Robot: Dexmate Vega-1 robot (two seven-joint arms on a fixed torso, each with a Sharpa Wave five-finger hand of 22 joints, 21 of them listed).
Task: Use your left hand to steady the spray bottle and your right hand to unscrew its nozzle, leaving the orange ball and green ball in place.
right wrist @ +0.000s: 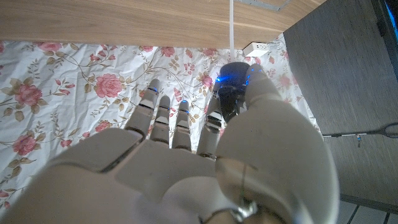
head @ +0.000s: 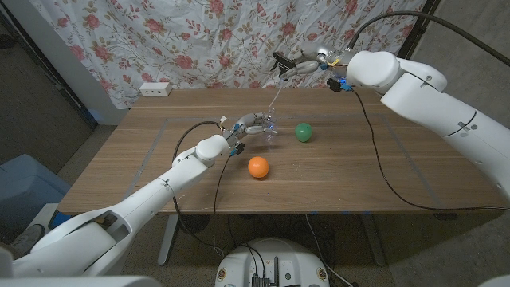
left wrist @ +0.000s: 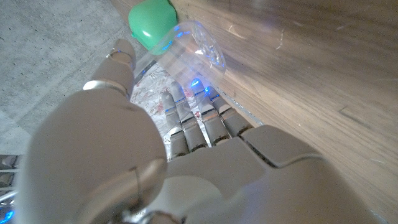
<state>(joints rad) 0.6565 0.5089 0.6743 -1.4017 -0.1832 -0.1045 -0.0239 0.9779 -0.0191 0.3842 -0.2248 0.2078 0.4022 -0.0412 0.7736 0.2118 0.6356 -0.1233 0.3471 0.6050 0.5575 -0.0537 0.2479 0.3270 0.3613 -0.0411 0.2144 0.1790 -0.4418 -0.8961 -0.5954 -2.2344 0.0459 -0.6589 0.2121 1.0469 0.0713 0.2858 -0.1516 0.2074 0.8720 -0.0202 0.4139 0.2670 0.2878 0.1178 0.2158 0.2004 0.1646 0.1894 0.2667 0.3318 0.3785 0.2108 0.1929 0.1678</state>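
My left hand [head: 249,125] is wrapped around the clear plastic spray bottle [head: 268,128] at table centre, fingers curled about its body. My right hand [head: 299,65] hangs high at twelve o'clock from it, pinching the dark nozzle [head: 280,59], its thin white tube [head: 273,97] trailing down toward the bottle. Round green ball [head: 303,132] sits near the bottle at three o'clock, round orange ball [head: 257,167] near at six o'clock, both on the wooden table [head: 382,167].

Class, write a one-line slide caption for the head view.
Left hand steadies the clear spray bottle while the right hand lifts its nozzle clear; green ball and orange ball rest nearby.
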